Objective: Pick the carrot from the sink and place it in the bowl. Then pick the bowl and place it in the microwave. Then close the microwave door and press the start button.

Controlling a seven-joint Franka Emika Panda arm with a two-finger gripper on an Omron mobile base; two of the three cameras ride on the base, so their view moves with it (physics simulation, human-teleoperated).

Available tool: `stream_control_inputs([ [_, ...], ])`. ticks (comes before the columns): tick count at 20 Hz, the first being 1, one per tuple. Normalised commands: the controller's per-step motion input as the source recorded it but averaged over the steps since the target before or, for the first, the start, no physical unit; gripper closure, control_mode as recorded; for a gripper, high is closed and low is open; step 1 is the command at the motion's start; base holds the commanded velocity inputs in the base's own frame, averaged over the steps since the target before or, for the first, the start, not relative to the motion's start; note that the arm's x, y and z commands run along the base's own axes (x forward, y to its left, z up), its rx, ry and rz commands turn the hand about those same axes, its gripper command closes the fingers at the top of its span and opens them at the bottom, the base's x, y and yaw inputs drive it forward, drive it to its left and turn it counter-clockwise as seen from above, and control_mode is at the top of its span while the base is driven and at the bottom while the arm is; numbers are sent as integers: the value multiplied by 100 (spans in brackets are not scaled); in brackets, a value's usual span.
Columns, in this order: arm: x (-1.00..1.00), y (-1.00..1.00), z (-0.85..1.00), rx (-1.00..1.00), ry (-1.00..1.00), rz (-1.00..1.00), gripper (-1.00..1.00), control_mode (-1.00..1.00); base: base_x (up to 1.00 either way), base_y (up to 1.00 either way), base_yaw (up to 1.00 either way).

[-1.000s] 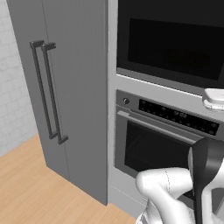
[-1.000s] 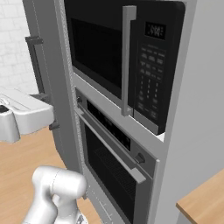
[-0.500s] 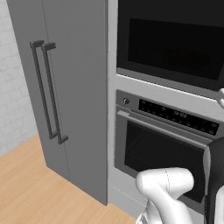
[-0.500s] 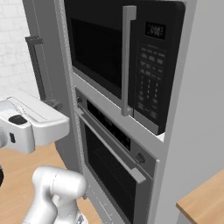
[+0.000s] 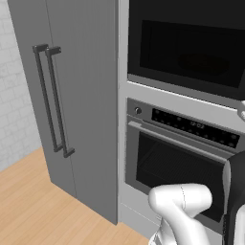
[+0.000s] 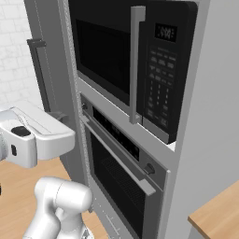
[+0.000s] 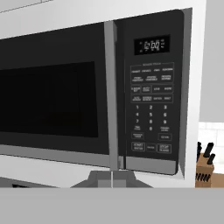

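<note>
Step in hand: by the look of it, we're into the last leg, the start button press. The microwave door (image 7: 52, 94) sits flush and shut, its vertical handle (image 7: 111, 92) running down the right side of the window.
Microwave: the microwave (image 6: 140, 65) is built into the grey column above the oven (image 6: 119, 177), with the tall fridge (image 5: 67, 95) to its left.
Keypad: the control panel (image 7: 151, 94) stands right of the handle, clock display (image 7: 152, 45) on top, rows of keys below. The bottom row carries 3 keys, and the leftmost one (image 7: 138, 146) looks like start, though the lettering is too small to read for sure.
Gripper: the hand's camera faces the panel square on, well back from it, but I cannot tell whether the fingers are apart or together.
Arm: the white forearm (image 6: 32, 135) hangs out left of the oven in the right base view.
Bowl and carrot: the window is dark, so I cannot tell what's inside.
How to do it well: line up on that lower-left key, go in straight along the hand's axis with fingers together for 1 firm tip, and keep off the neighbouring keys.
Risk: drifting left onto the handle, or hitting a neighbouring key instead.
Bystander: a knife block (image 7: 204, 168) sits off to the right, well out of the way.
</note>
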Motion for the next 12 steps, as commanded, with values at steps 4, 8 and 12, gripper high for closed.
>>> stream_control_inputs([
  [4,3,-13,-4,0,0,-1,100,-100,0,0,0],
  [8,23,-29,-2,0,0,0,100,-100,0,0,0],
  [12,26,-31,-1,0,0,-2,100,-100,0,0,0],
])
